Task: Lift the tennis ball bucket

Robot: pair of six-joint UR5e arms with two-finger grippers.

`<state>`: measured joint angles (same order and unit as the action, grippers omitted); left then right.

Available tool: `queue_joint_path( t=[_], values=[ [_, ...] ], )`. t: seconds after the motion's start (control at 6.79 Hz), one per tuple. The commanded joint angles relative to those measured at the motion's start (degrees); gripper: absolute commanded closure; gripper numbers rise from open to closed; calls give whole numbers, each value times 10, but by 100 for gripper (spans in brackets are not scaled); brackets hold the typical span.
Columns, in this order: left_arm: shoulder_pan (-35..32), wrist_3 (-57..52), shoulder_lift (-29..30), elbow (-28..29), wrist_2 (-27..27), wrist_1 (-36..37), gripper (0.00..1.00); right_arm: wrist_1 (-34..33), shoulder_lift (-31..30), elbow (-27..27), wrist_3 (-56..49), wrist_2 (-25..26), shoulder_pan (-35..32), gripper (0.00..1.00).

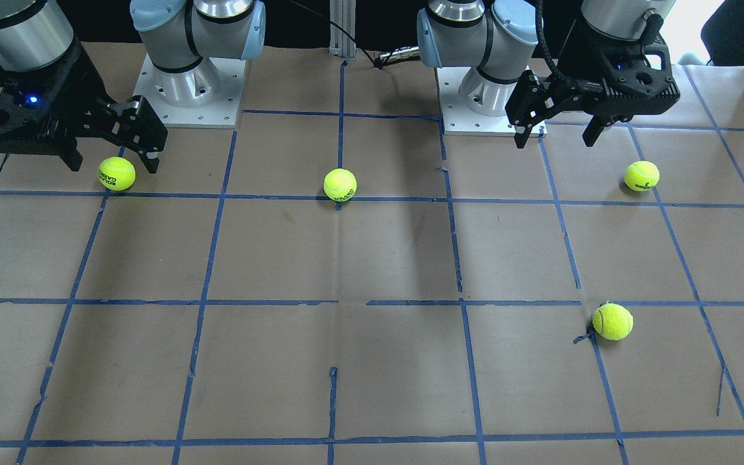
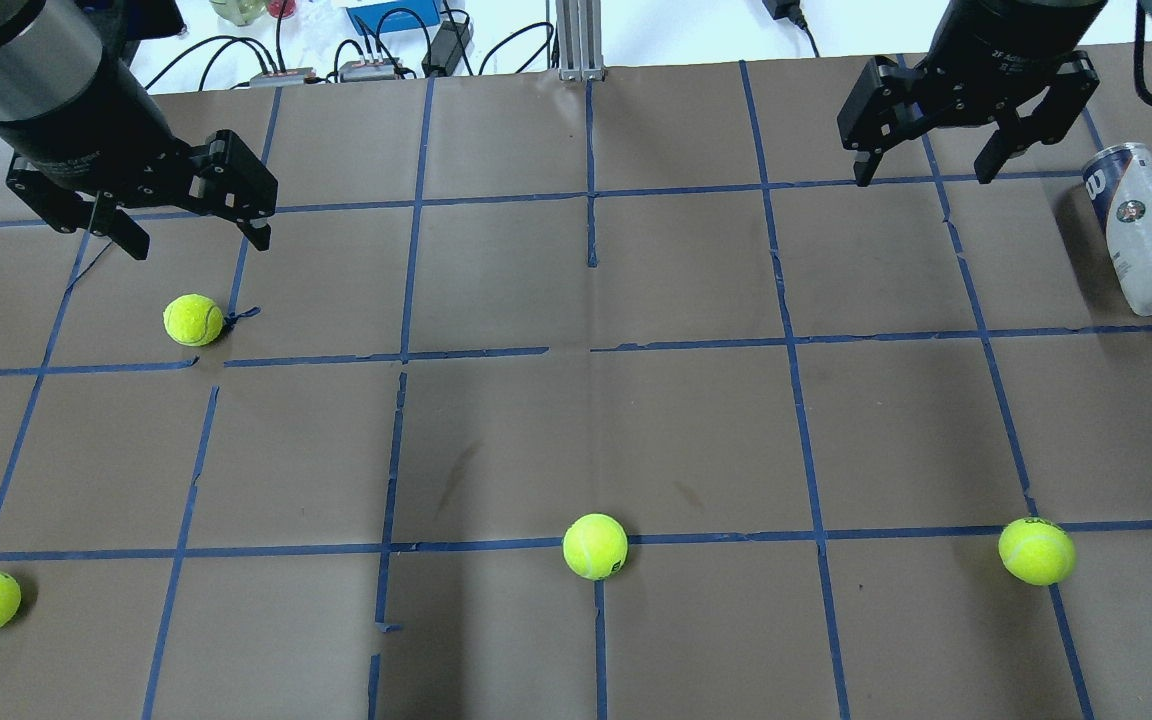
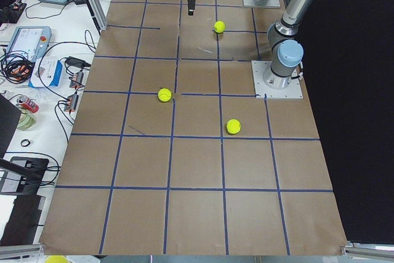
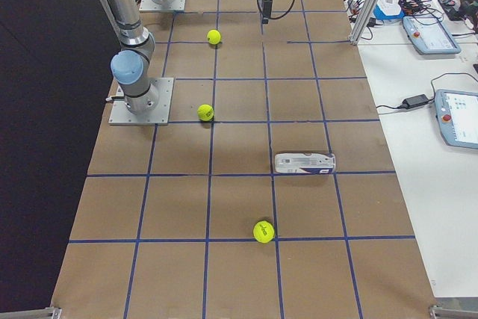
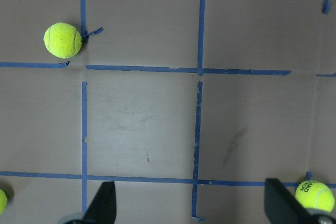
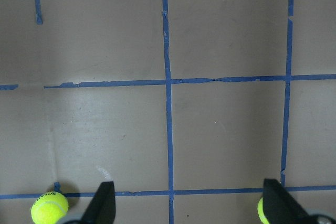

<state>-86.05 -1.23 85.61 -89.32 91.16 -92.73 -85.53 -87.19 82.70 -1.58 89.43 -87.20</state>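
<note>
While tennis ball bucket lies on side, left pincer and right pincer hover spread wide.

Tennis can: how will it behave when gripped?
The can lies on its side, so a nudge will probably roll it. No yellow shows through the clear wall: likely empty and light. Smooth plastic may slip or flex.

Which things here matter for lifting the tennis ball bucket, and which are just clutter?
Job: tennis ball bucket, on its side at the right of the table; right gripper, open, nearest it.
Lying about: four tennis balls, scattered on the table; left gripper, open, far from the bucket.
</note>
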Motion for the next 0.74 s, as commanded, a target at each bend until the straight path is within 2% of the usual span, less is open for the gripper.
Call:
queue_joint_path(
  t=[0.0, 0.59],
  values=[
    [0, -1, 0, -1, 1, 0, 0, -2, 0, -4, 0, -3, 0, 0],
    [1, -1, 0, -1, -1, 0, 0, -2, 1, -3, 0, -3, 0, 0]
  ],
)
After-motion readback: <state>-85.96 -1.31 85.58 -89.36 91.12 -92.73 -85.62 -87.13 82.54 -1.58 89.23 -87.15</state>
